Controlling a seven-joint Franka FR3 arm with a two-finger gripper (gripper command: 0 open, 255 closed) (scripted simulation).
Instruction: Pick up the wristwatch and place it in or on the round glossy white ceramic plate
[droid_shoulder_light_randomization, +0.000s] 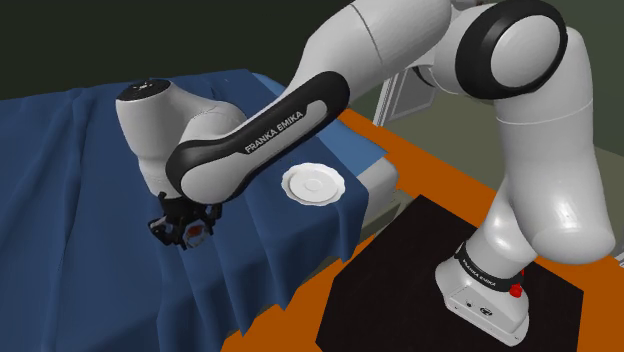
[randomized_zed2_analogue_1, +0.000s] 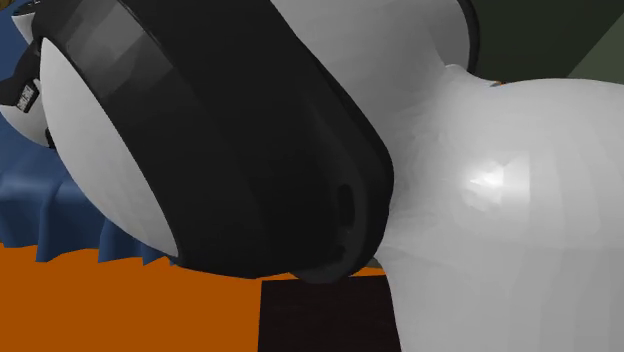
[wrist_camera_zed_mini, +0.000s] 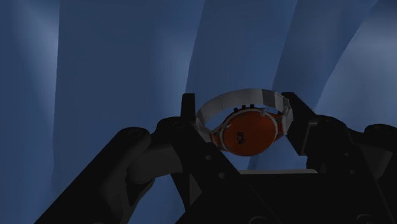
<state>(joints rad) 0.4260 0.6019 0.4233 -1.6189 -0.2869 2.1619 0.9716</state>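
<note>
Starts nearest the shoulder camera at the black stand (droid_shoulder_light_randomization: 400, 270), bordered by an orange surface (droid_shoulder_light_randomization: 285, 305). Leaves open orange between the stand and the hanging edge of a blue cloth (droid_shoulder_light_randomization: 70, 150). Finds the white plate (droid_shoulder_light_randomization: 314, 184) next, flat on the cloth close to its corner, just inside the edge dropping toward the orange. Passes under the white arm (droid_shoulder_light_randomization: 250, 140), stretched between plate and gripper. Reaches the gripper (droid_shoulder_light_randomization: 183, 228) farther along, low at the cloth toward the shoulder view's left, with wide blue folds around and beyond it.

Shows in the wrist view what the shoulder view barely hints at: gripper (wrist_camera_zed_mini: 242, 107) part closed, both black fingers (wrist_camera_zed_mini: 188, 111) pressed against the pale band of the wristwatch (wrist_camera_zed_mini: 247, 132), orange-red dial facing the camera, blue folds behind. Gives the wristwatch (droid_shoulder_light_randomization: 196, 233) in the shoulder view as a small red-and-white speck between the fingers. Cannot tell contact with the cloth from a lift clear of it.

Blocks most of the second exterior view with a black-and-white arm joint (randomized_zed2_analogue_1: 220, 150). Leaves slivers of blue cloth (randomized_zed2_analogue_1: 50, 215), orange surface (randomized_zed2_analogue_1: 100, 300) and black stand (randomized_zed2_analogue_1: 320, 320) at the margins.
</note>
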